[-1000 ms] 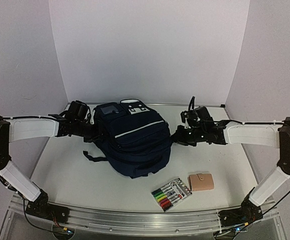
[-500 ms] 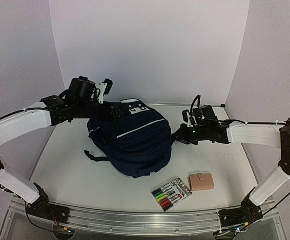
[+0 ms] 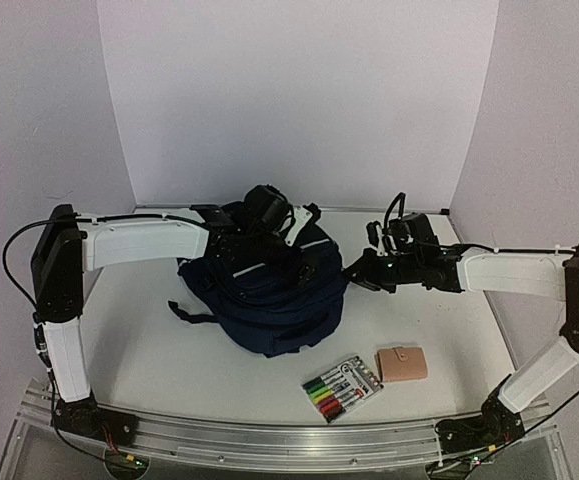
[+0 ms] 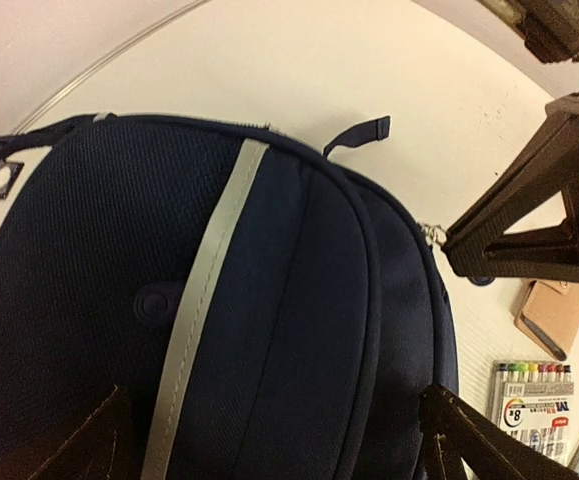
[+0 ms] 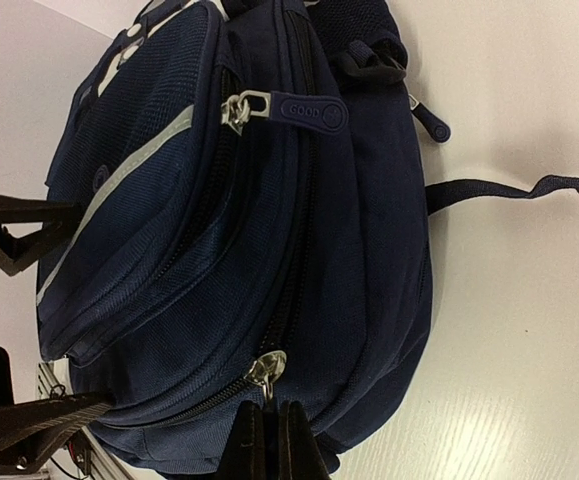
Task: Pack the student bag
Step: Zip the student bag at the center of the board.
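I see the student bag [image 3: 269,300] lying on the white table [image 3: 139,350], about mid-table and toward the back wall, front face up and bulging. It is navy-blue fabric, with a pale grey stripe [image 4: 201,300] running across the front panel. From my right wrist view its side shows two zipper tracks that look zipped as far as I can see. The upper metal pull [image 5: 236,108] carries a navy rubber tab, and the lower zipper pull [image 5: 266,368] sits further down that view. A dark strap [image 5: 514,188] trails flat on the table from the bag's side. A small fabric loop [image 4: 359,133] sticks out at its edge.
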`<control>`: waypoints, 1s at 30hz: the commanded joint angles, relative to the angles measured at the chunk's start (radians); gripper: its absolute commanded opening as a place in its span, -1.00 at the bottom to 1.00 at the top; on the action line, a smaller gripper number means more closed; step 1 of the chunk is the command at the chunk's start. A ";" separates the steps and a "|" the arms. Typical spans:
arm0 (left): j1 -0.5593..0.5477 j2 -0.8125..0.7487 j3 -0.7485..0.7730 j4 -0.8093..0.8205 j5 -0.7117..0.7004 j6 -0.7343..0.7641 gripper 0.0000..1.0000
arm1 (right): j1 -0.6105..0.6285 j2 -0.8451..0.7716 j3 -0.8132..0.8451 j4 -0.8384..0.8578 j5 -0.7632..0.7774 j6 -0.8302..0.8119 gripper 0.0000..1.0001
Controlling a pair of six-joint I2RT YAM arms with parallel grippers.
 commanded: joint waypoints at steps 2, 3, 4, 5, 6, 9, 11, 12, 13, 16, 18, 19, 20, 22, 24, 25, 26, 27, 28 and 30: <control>-0.006 0.042 0.111 0.063 -0.044 0.078 0.98 | -0.005 -0.046 0.001 0.043 -0.016 0.024 -1.00; -0.007 0.047 0.121 0.066 -0.042 0.085 0.94 | -0.005 -0.044 0.003 0.044 -0.016 0.027 -1.00; -0.008 0.053 0.126 0.071 -0.038 0.093 0.86 | -0.005 -0.043 0.004 0.045 -0.015 0.031 -1.00; -0.009 0.058 0.131 0.074 -0.029 0.100 0.76 | -0.005 -0.041 0.006 0.044 -0.013 0.034 -1.00; -0.009 0.064 0.134 0.074 -0.011 0.106 0.67 | -0.005 -0.039 0.007 0.044 -0.011 0.037 -1.00; -0.011 0.078 0.140 0.074 0.024 0.118 0.41 | -0.005 -0.039 0.008 0.044 -0.004 0.043 -1.00; -0.012 0.083 0.135 0.076 0.060 0.129 0.38 | -0.005 -0.040 0.007 0.043 0.000 0.047 -1.00; -0.014 0.085 0.134 0.078 0.072 0.135 0.38 | -0.005 -0.040 0.006 0.043 0.001 0.049 -1.00; -0.015 0.087 0.132 0.080 0.082 0.140 0.38 | -0.005 -0.040 0.004 0.043 0.002 0.051 -1.00; -0.021 0.099 0.135 0.083 0.098 0.164 0.41 | -0.004 -0.039 0.002 0.044 0.005 0.053 -1.00; -0.024 0.109 0.140 0.082 0.085 0.171 0.23 | -0.005 -0.041 0.000 0.042 0.008 0.056 -1.00; -0.024 0.110 0.138 0.083 0.086 0.171 0.05 | -0.005 -0.043 -0.002 0.042 0.014 0.059 -1.00; -0.024 0.108 0.132 0.086 0.091 0.171 -0.11 | -0.005 -0.046 -0.003 0.042 0.024 0.061 -1.00; -0.024 0.097 0.105 0.105 0.110 0.168 -0.48 | -0.005 -0.060 -0.003 0.040 0.057 0.065 -1.00; -0.025 0.079 0.074 0.113 0.126 0.168 -0.77 | -0.005 -0.078 -0.003 0.032 0.076 0.060 -1.00; -0.025 0.069 0.060 0.115 0.133 0.169 -0.89 | -0.005 -0.092 -0.004 0.025 0.083 0.053 -1.00; -0.026 0.055 0.040 0.122 0.138 0.169 -0.97 | -0.005 -0.102 -0.004 0.017 0.093 0.048 -1.00; -0.026 0.039 0.016 0.133 0.145 0.168 -0.99 | -0.005 -0.112 -0.006 0.007 0.107 0.044 -1.00; -0.026 0.022 -0.004 0.144 0.153 0.165 -0.99 | -0.006 -0.121 -0.007 0.000 0.122 0.044 -1.00; -0.027 -0.011 -0.052 0.160 0.176 0.153 -1.00 | -0.011 -0.130 -0.008 -0.004 0.123 0.036 -1.00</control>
